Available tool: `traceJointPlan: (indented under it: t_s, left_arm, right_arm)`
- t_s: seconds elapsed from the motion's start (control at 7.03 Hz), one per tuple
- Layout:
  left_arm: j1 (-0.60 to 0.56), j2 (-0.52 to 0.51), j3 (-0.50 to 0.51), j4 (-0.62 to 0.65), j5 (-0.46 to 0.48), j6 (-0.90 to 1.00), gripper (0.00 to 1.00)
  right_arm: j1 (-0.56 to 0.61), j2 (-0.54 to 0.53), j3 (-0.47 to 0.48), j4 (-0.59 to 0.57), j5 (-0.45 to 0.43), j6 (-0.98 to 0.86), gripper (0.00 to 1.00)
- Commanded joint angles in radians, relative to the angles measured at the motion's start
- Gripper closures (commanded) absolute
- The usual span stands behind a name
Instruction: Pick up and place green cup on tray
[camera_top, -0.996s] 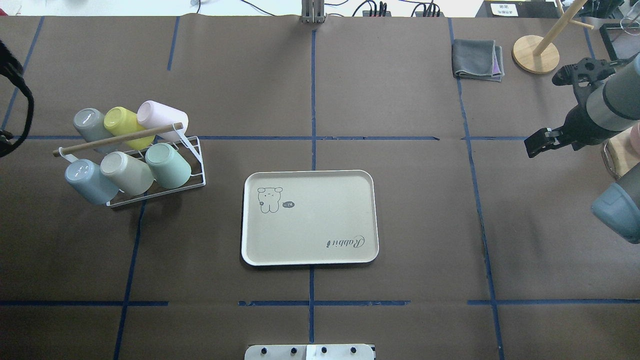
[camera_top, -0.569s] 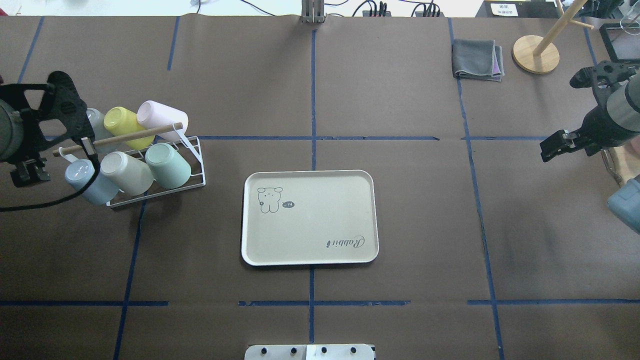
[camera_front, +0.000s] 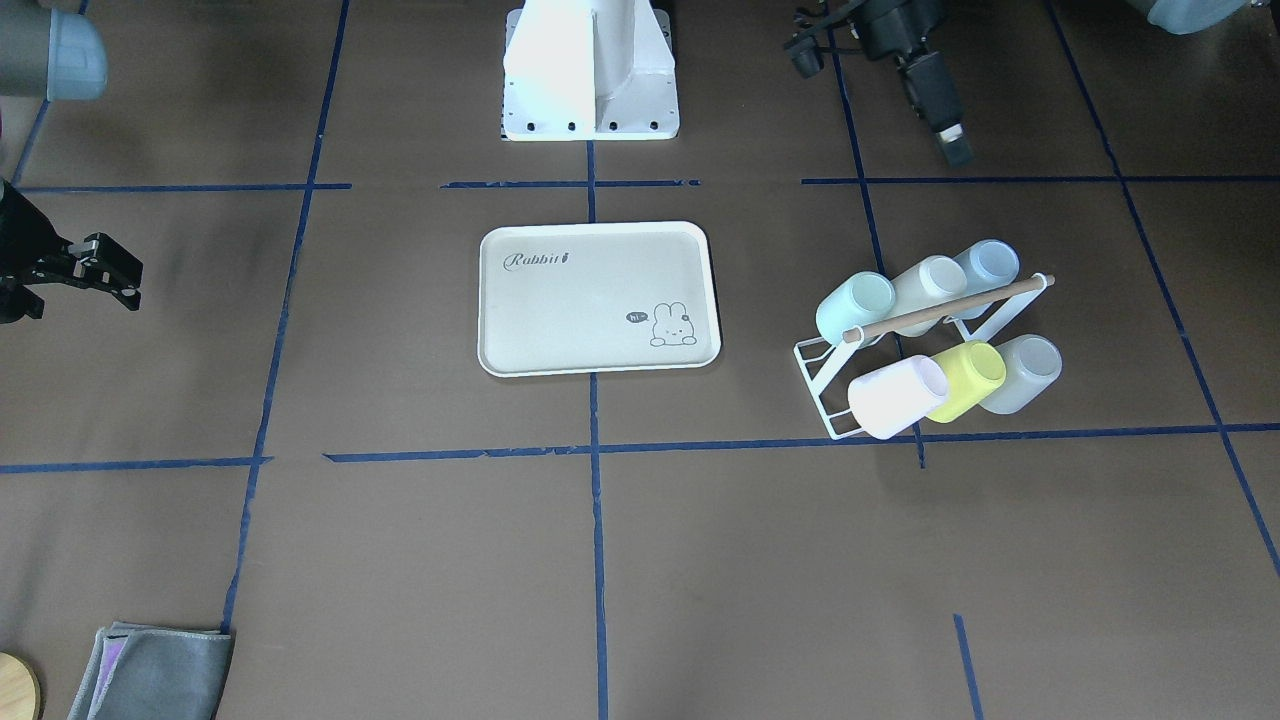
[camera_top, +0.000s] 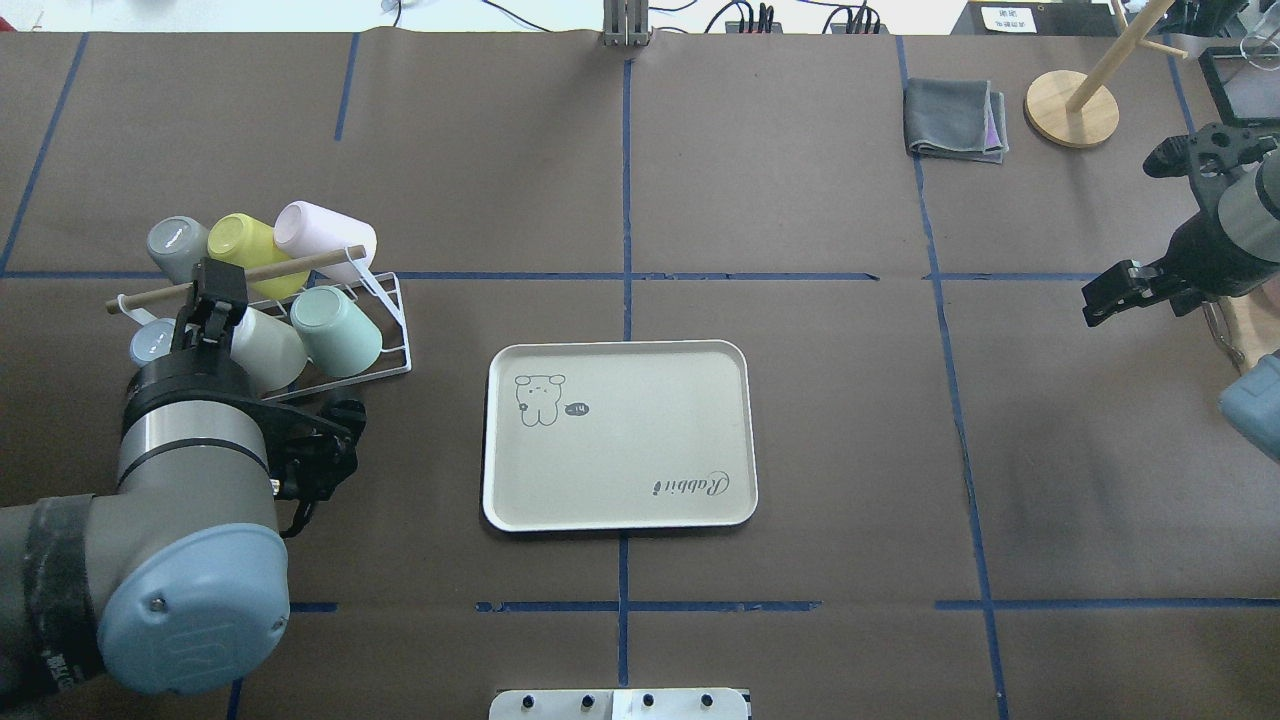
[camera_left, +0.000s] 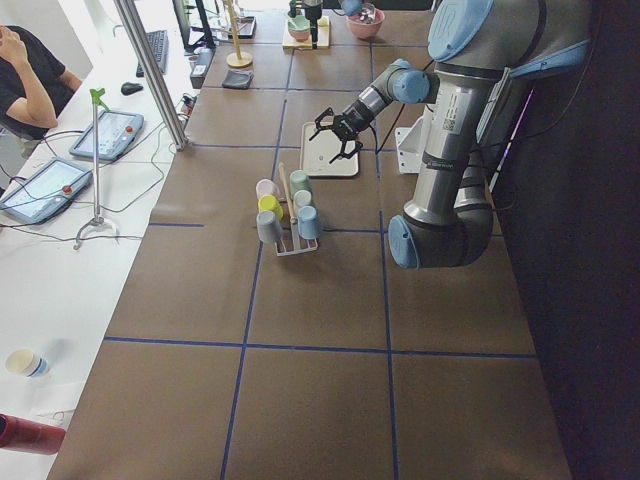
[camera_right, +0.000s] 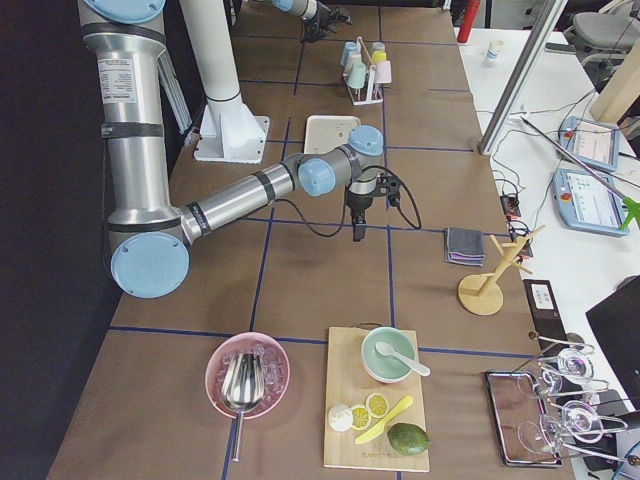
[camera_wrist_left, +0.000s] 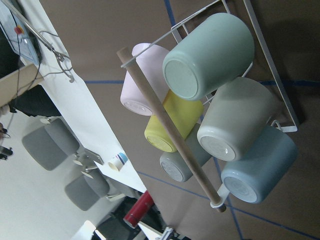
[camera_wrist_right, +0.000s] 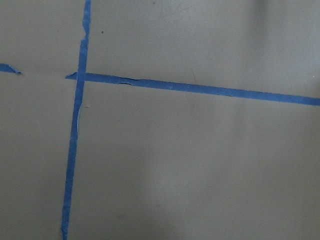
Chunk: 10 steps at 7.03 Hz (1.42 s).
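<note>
Left gripper (camera_top: 218, 285), fingers spread & empty, is hovering high over cup rack (camera_top: 300, 264). Green cup (camera_top: 340, 330) is lying tilted on rack's end nearest tray (camera_top: 620, 346), just right of gripper, w/ base pointing up at it. Right gripper (camera_top: 1098, 302) is sitting well apart, looking open.

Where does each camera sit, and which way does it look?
Front: across the table, facing the robot's base; left hand top right, right hand far left.
Overhead: behind the robot, looking down; left arm by the cup rack.
Left side: table's end; left arm near.
Right side: opposite end; right arm near, cutting board in front.
Left wrist: faces the green cup; no body.
Right wrist: faces table and blue tape; no body.
Shared: front and overhead both show the tray.
</note>
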<state>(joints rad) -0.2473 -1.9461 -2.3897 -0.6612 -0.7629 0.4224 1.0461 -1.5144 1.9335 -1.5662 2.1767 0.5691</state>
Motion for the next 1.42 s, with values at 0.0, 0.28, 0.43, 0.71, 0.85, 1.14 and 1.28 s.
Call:
traceJointPlan:
  t_s: [0.0, 0.28, 0.43, 0.71, 0.85, 1.14, 1.28]
  left_arm:
    - [0.022, -0.069, 0.076, -0.004, 0.062, 0.226, 0.01]
    - [0.046, -0.083, 0.173, -0.008, 0.071, 0.223, 0.01]
    - [0.046, -0.083, 0.211, -0.008, 0.089, 0.223, 0.01]
    - [0.057, -0.108, 0.379, -0.011, 0.143, 0.216, 0.01]
    - [0.057, -0.119, 0.441, -0.044, 0.149, 0.217, 0.0]
    - [0.056, -0.123, 0.516, -0.055, 0.178, 0.217, 0.0]
    - [0.053, -0.123, 0.547, -0.055, 0.192, 0.217, 0.0]
  right_arm:
    - [0.0, -0.001, -0.001, 0.0, 0.002, 0.0, 0.0]
    - [0.002, -0.003, -0.001, 0.0, 0.002, 0.0, 0.0]
    - [0.002, -0.003, -0.001, 0.0, 0.002, 0.001, 0.0]
    - [0.002, -0.004, -0.001, 0.0, 0.008, 0.002, 0.0]
    - [0.003, -0.004, -0.001, 0.0, 0.008, 0.002, 0.0]
    - [0.003, -0.004, 0.001, 0.0, 0.008, 0.002, 0.0]
    - [0.006, -0.006, 0.001, 0.0, 0.008, 0.002, 0.0]
